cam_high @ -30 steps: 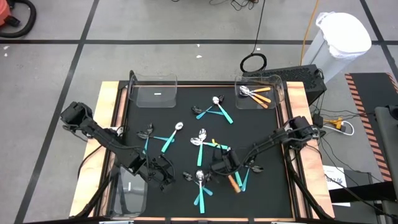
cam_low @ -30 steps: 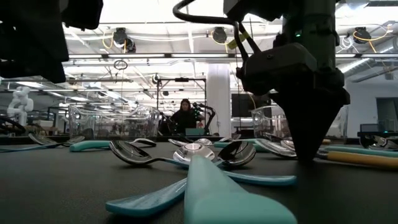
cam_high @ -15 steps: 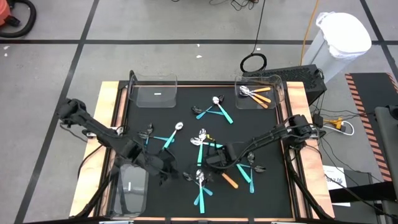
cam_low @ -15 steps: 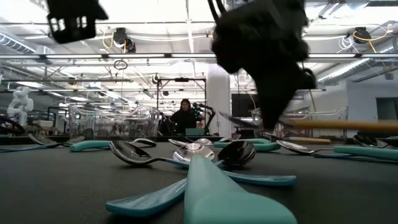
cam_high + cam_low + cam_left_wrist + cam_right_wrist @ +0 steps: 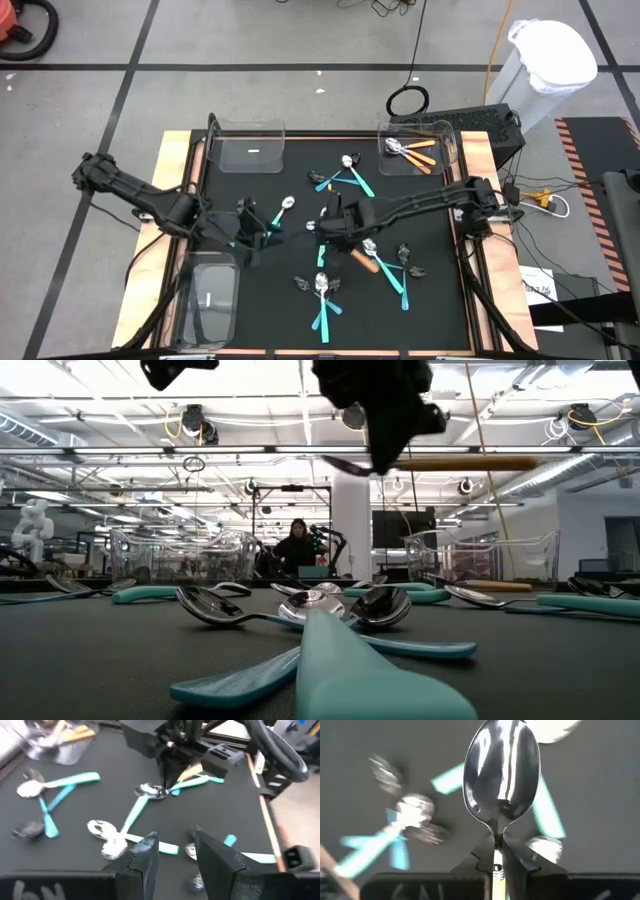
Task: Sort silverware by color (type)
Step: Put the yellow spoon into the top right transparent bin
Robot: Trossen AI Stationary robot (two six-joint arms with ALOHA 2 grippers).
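Observation:
My right gripper (image 5: 340,236) is shut on an orange-handled spoon (image 5: 440,462), high above the middle of the black mat. Its shiny bowl (image 5: 501,770) sticks out past the fingers. My left gripper (image 5: 175,852) is open and empty, above the left-centre of the mat (image 5: 252,230), beside a teal-handled spoon (image 5: 272,222). More teal-handled spoons lie flat on the mat, at the far centre (image 5: 345,175), centre right (image 5: 392,278) and near centre (image 5: 322,300). My right gripper pinches the spoon's thin neck (image 5: 496,831), just behind the bowl, between its two fingers. The fingers come from above, pointing down, across the spoon. The spoon hangs level and clear of the mat, its orange handle (image 5: 470,462) toward the table's right.
A clear bin (image 5: 415,152) at the far right holds orange-handled silverware. A clear bin (image 5: 250,150) stands at the far left and another (image 5: 210,300) at the near left. A wooden rim (image 5: 480,290) borders the mat. A person (image 5: 297,545) shows far behind the table.
My right gripper has risen from the mat with the orange-handled spoon and gone toward the far edge and the left. The spoon is now lifted clear and level. My left gripper has gone from the near left toward the far edge.

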